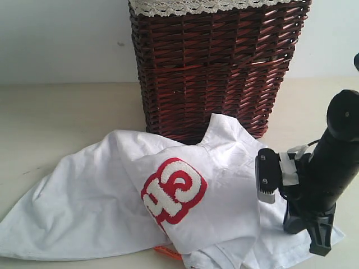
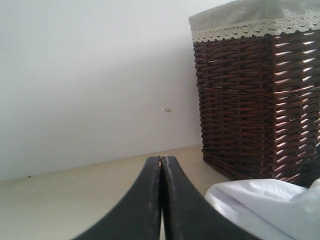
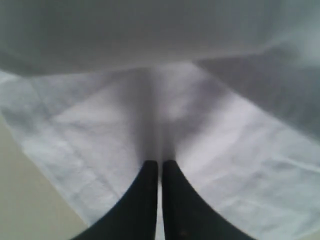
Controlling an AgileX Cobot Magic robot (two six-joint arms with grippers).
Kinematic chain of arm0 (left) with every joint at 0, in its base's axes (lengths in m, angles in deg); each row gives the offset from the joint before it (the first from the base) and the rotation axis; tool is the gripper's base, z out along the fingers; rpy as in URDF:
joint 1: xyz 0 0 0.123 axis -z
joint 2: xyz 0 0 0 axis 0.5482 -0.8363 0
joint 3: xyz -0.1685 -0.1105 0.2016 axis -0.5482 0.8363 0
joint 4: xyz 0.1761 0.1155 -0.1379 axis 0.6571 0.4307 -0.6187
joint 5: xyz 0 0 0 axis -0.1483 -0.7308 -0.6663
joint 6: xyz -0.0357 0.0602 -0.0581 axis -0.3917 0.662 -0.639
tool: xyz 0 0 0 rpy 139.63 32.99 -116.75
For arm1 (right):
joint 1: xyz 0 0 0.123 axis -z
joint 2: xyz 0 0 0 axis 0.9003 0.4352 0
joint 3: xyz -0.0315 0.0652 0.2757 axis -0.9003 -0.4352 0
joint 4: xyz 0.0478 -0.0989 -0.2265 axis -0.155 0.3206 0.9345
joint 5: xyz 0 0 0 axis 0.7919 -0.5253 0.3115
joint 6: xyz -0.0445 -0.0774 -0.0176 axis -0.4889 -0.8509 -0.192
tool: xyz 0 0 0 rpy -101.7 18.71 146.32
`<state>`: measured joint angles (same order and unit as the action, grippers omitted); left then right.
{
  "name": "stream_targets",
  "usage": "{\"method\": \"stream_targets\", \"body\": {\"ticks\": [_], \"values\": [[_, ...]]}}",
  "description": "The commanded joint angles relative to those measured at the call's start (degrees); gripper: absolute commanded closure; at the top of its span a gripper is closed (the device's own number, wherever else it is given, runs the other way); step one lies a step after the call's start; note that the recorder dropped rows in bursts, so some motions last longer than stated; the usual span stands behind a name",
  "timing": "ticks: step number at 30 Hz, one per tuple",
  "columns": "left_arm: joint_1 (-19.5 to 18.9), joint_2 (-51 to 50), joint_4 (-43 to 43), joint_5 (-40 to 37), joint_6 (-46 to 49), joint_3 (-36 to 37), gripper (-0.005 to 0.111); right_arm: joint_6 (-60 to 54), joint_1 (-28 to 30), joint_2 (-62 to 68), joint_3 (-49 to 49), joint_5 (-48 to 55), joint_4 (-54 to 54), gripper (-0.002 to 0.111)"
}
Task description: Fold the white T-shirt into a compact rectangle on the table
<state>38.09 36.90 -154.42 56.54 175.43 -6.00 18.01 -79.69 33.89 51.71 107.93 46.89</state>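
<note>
Here, the white T-shirt lies rumpled and unfolded on the pale beige worktop. It spreads across the surface just in front of a dark brown wicker basket, whose rim is edged with cream lace trim. The cloth's back edge touches the foot of the basket. One broad flap is turned over the middle of the garment and shows a red patch with fuzzy white letters, of which "CH" can be read. A small orange tag peeks out from under the shirt's near edge.

In the exterior view, the black right arm comes down over the right-hand end of the shirt, with white cloth bunched around its lower part. The right wrist view shows the right hand with its two dark fingers drawn nearly together, only a thin pale slit between them. Their tips rest against white fabric that fills most of that view. The picture is blurred, and it cannot be told whether a fold is caught between them.

The left hand is closed, its fingers pressed flat against each other and gripping nothing. It sits high over bare worktop with a lobe of the shirt just beside it. The basket stands beyond, against a plain pale wall.
</note>
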Motion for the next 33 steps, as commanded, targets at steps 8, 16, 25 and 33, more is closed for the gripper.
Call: {"method": "stream_targets", "body": {"ticks": [8,16,25,33], "values": [[0.3,0.32,-0.03,-0.17,-0.1,0.0,0.107,-9.3,0.22,0.39,-6.62,13.14,0.14,0.104],[0.3,0.32,-0.03,-0.17,-0.1,0.0,0.107,-13.16,0.22,-8.59,-6.94,10.54,-4.77,0.104],[0.3,0.32,-0.03,-0.17,-0.1,0.0,0.107,-8.8,0.22,-1.76,-6.94,-4.35,-12.56,0.108],[0.3,0.32,-0.03,-0.17,-0.1,0.0,0.107,-17.0,0.22,0.96,-6.94,17.4,-11.82,0.108]]}}
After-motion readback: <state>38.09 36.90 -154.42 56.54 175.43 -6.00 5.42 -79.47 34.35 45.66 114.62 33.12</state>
